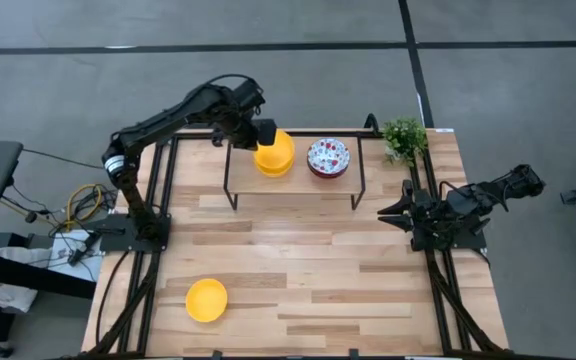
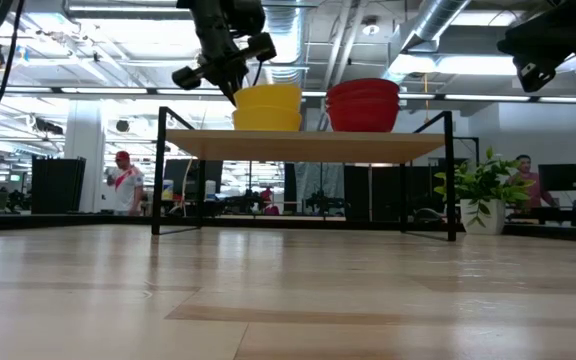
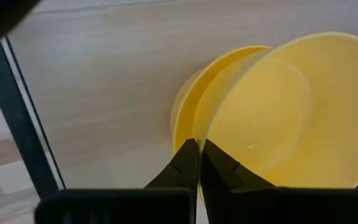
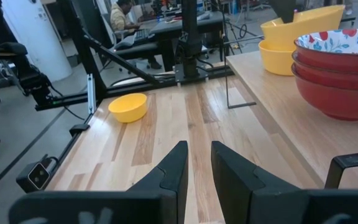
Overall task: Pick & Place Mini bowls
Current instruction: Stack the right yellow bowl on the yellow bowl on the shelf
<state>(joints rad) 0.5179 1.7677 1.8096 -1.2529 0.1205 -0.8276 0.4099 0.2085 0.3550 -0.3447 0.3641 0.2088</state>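
Left gripper (image 1: 266,135) pinches the rim of the top plain yellow mini bowl (image 1: 276,150) on the black-framed wooden shelf (image 1: 293,180), at 12 o'clock on the table.

Your overhead view reads that stack as one yellow disc. The low view shows two yellow bowls nested (image 2: 266,108), and the left wrist view shows the upper one tilted off the lower, with the fingers (image 3: 191,165) pressed together on its edge. Just beside them, at 3 o'clock, sits the white floral-patterned stack (image 1: 328,157); the right wrist view shows its red outsides (image 4: 337,81). A lone yellow bowl (image 1: 207,300) lies at 7 o'clock on the light wooden table (image 1: 368,290). Right gripper (image 1: 390,213) waits at 3 o'clock, fingers (image 4: 166,171) mostly shut, holding nothing.
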